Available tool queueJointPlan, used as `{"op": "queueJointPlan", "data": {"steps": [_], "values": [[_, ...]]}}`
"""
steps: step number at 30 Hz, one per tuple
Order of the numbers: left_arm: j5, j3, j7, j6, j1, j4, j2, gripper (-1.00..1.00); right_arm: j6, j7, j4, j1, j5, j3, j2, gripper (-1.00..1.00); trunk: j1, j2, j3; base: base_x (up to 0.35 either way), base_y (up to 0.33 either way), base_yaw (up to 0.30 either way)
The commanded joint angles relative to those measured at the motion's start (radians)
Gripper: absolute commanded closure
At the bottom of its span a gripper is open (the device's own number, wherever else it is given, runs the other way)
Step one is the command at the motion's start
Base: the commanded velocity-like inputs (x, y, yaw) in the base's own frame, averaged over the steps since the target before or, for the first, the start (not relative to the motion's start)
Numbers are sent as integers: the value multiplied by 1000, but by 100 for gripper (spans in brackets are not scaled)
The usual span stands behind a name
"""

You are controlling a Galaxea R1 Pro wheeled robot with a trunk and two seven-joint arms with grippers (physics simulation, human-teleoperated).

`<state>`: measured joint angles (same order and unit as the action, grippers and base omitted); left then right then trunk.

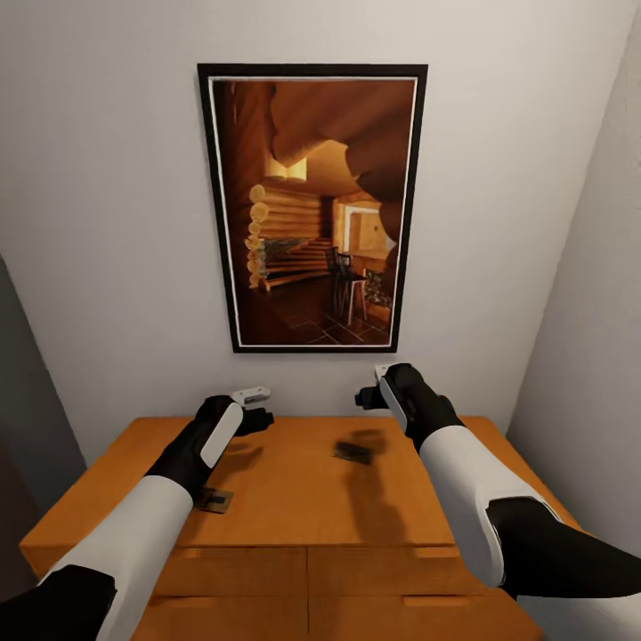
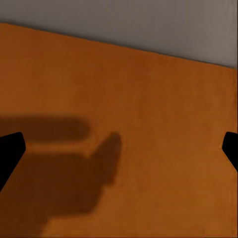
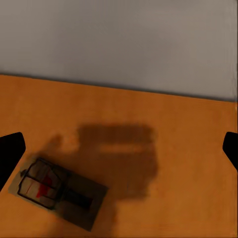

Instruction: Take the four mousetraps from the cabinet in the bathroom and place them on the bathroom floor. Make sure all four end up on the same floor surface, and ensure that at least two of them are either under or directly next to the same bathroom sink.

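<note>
The orange-brown cabinet stands against the wall below me. On its flat top lie two mousetraps: one right of centre, and another near the front, partly under my left forearm. My left gripper hovers over the back left of the top, open and empty; in the left wrist view there is bare wood between its fingertips. My right gripper is open above the back of the top. In the right wrist view a mousetrap with black wire and a red mark lies off to one side.
A large framed picture hangs on the white wall behind the cabinet. A side wall closes in on the right, and a dark grey surface rises at the left. Drawer fronts with bar handles face me.
</note>
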<state>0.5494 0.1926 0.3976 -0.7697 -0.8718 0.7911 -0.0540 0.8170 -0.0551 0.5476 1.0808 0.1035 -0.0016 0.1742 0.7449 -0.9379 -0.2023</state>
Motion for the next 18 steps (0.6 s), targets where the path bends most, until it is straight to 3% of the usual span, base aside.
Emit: {"op": "queueJointPlan", "data": {"steps": [1, 12, 18], "values": [[11, 2, 10, -2, -1, 1, 0, -100, 5, 2, 1, 1, 9, 0, 0, -100, 0, -1, -2, 36, -180, 0], [9, 2, 10, -2, -1, 2, 0, -100, -3, -3, 1, 1, 8, -1, 0, -100, 0, -1, -2, 10, -48, 4], [9, 2, 9, -2, 0, 2, 0, -100, -5, -8, 0, 1, 7, -1, 0, -100, 0, -1, -2, 1, -4, 187]]}}
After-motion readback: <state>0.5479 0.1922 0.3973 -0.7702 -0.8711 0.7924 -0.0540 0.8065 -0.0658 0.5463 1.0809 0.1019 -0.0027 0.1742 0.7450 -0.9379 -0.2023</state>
